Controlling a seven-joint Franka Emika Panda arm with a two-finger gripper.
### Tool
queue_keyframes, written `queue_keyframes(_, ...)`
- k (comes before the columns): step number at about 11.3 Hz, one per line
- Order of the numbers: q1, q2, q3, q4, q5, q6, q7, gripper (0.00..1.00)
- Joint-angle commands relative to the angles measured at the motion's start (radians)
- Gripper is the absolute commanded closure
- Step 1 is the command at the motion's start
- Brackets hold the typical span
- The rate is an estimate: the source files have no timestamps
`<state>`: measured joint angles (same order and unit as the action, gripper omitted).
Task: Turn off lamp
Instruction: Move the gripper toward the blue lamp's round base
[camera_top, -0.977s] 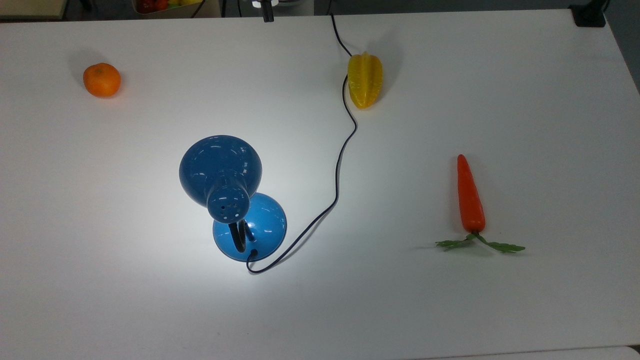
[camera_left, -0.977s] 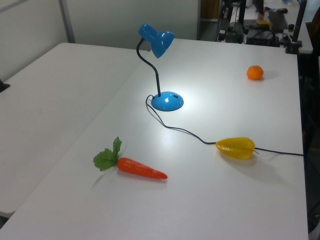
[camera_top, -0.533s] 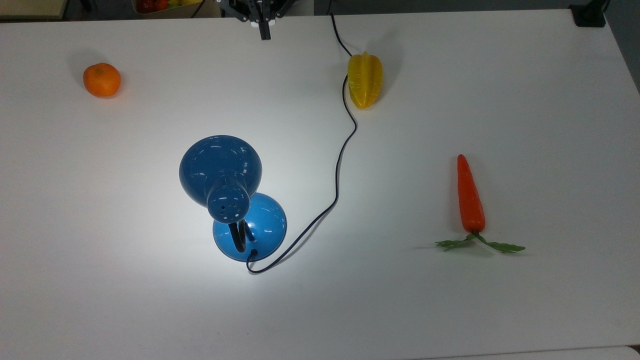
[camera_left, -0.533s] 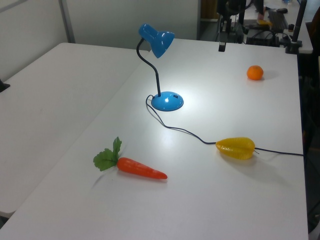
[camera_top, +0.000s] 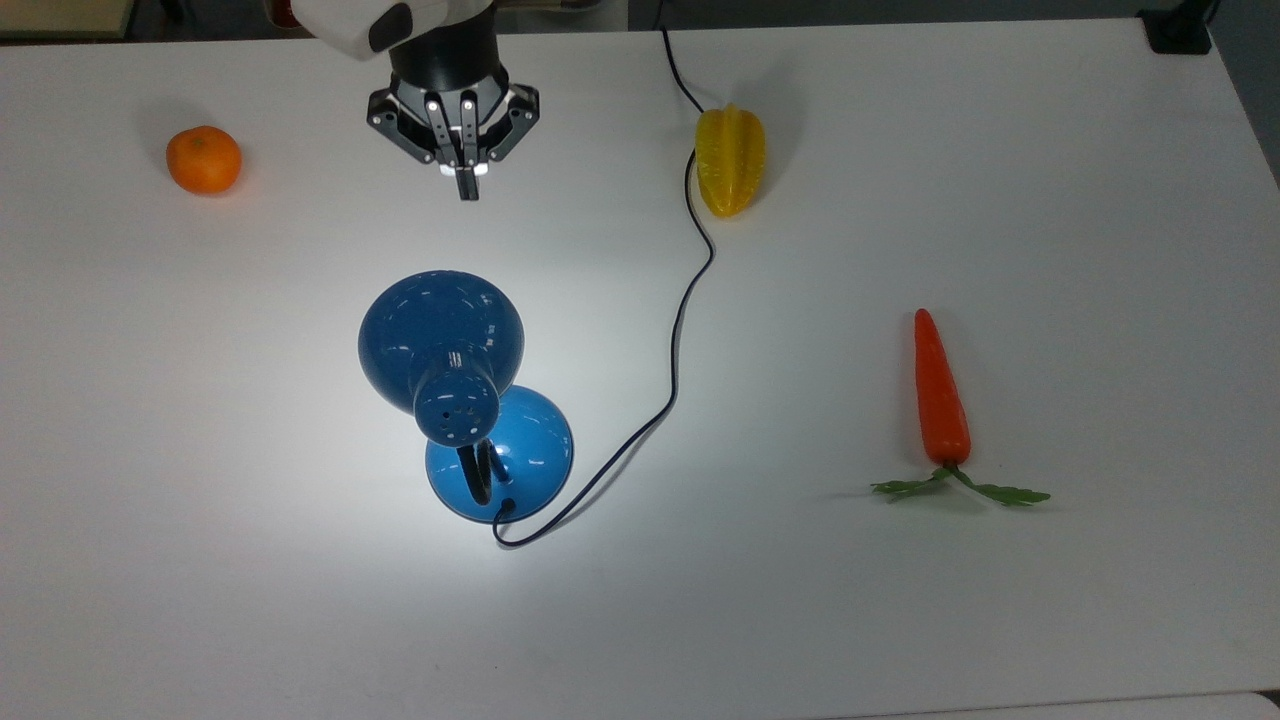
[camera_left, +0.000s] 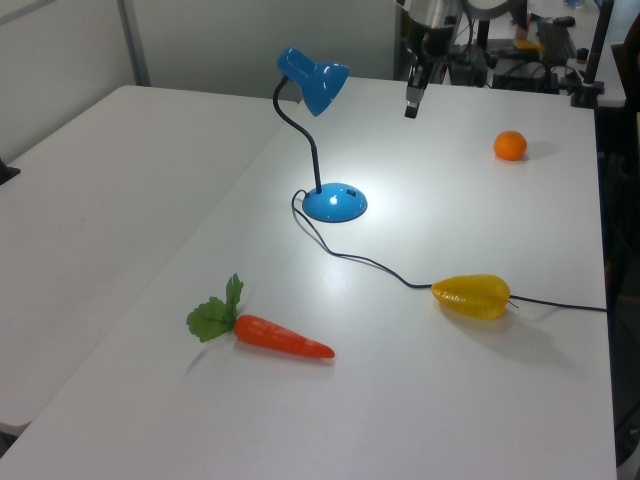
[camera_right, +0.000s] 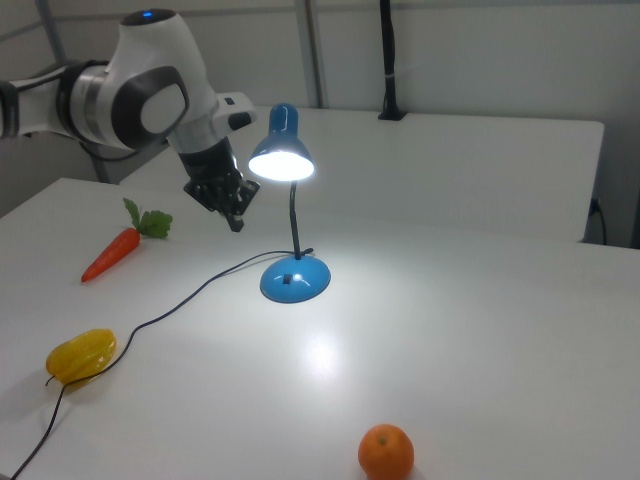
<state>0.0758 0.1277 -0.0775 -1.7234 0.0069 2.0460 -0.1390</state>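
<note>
The lamp (camera_top: 465, 400) stands mid-bench, lit, pooling light on the bench (camera_top: 1000, 150), so the task is undone. The gripper (camera_top: 466, 190) hangs above the bench, apart from the shade, jaws closed together and empty; reaching the base switch remains.

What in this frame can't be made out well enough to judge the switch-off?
- Lamp switch: on the base in the right view only a small dark mark, too small to read.
- Bulb: top view, hidden by the shade.
- Cord's far end: cut off by the top view's upper edge.
</note>
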Motion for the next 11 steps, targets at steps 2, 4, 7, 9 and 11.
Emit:
queue_keyframes(2, -0.008, 0.091, -0.005, -0.007, -0.013, 0.137, -0.011, 1.0)
queue_keyframes(4, -0.008, 0.153, -0.002, -0.007, -0.066, 0.195, 0.019, 1.0)
queue_keyframes(7, -0.01, 0.223, -0.002, -0.008, -0.111, 0.272, 0.021, 1.0)
queue_keyframes(9, -0.024, 0.251, -0.001, -0.004, -0.114, 0.276, 0.009, 1.0)
queue_keyframes(11, -0.024, 0.279, 0.001, -0.002, -0.116, 0.334, 0.013, 1.0)
